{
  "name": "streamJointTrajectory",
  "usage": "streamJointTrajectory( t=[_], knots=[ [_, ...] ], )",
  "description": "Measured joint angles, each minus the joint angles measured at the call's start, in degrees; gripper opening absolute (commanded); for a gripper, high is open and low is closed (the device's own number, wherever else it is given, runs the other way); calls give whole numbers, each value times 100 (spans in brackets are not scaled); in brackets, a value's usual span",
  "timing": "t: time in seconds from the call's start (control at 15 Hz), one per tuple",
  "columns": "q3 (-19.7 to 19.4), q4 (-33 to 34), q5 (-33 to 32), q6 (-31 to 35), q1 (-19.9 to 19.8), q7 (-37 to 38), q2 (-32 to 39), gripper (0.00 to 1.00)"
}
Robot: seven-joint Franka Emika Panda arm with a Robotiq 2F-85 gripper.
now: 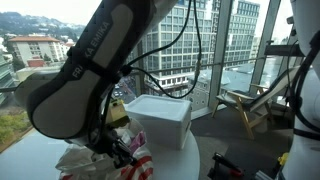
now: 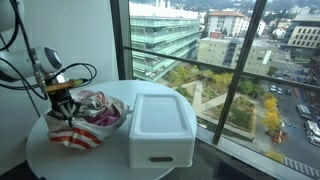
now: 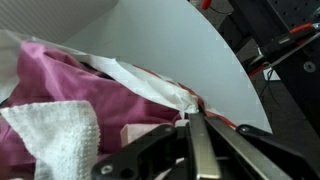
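**Hand closed at the cloth heap, nothing lifted yet**

The hand [image 2: 62,100] is down on the heap of cloths [image 2: 97,112], which lies just beside the white bin [image 2: 160,125] on the round tabletop [image 2: 100,166]. In the wrist view its fingers are pressed together, with the tips at the edge of a striped plastic bag [image 3: 150,88]. Whether a fold is actually pinched between them cannot be told.

A pink cloth [image 3: 70,90] and a white towel [image 3: 60,135] lie bunched in the same heap. No cloth shows on the bin itself.

Judging by how things lie, the handling is at an early stage. The hand has reached the heap and closed, but every cloth rests in the striped bag beside the bin, and none is raised or pulled apart from the rest.
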Motion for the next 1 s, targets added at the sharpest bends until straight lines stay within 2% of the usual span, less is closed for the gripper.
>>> streamJointTrajectory(
  t=[0.07,0.13,0.2,0.27,0.53,0.8,0.87,1.0],
  knots=[
    [21,-54,-33,7,13,0,-43,0],
    [42,-101,-37,1,21,0,-115,26],
    [64,-155,-37,5,25,1,-221,28],
    [85,-209,-37,25,25,2,-349,33],
    [122,-456,1,410,20,56,-1152,65],
    [83,-658,384,670,-29,68,-2280,94],
    [43,-700,500,740,-50,72,-2522,99],
    [-96,-783,708,929,-109,78,-2932,100]
  ],
)
